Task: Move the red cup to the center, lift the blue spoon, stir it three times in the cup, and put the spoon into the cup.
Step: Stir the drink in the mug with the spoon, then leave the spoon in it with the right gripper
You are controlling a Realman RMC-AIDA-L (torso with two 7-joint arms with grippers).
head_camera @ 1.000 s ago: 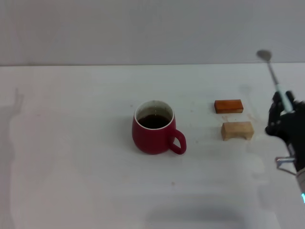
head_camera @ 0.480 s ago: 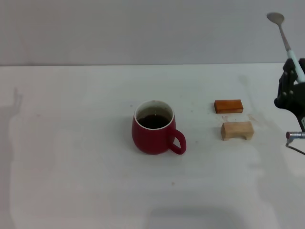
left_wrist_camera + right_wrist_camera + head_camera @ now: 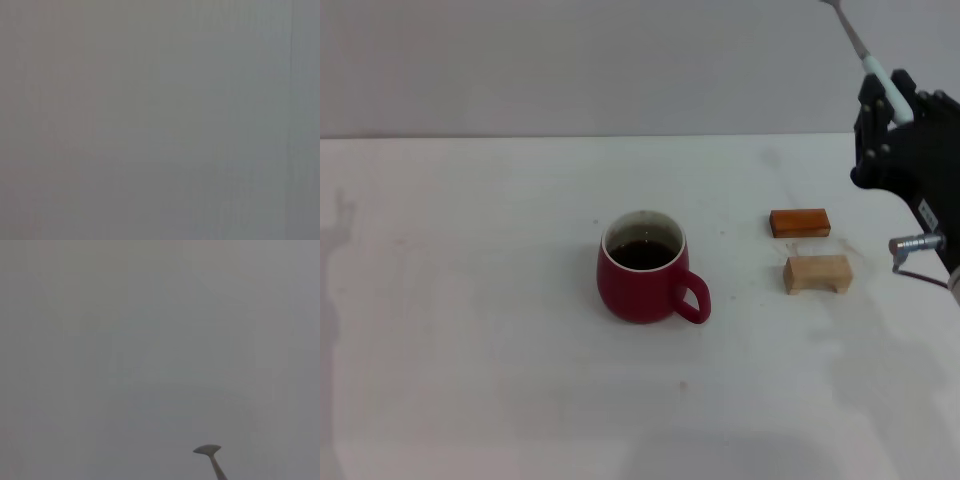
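The red cup [image 3: 642,278] stands at the table's middle in the head view, dark liquid inside, its handle turned toward the front right. High at the right, my right gripper [image 3: 892,100] is shut on the blue spoon [image 3: 870,58], whose pale handle and grey neck slant up and left past the picture's top edge. The spoon's grey bowl [image 3: 207,449] shows against blank grey in the right wrist view. The gripper is well above and to the right of the cup. My left gripper is out of view; its wrist view is plain grey.
An orange-brown block [image 3: 799,222] and a pale wooden block [image 3: 817,273] lie right of the cup, below the raised right arm. The white table [image 3: 470,300] meets a grey wall at the back.
My right gripper has risen and drifted a little left with the spoon in it, so the spoon's bowl has left the top of the head view. The cup and blocks have not moved.
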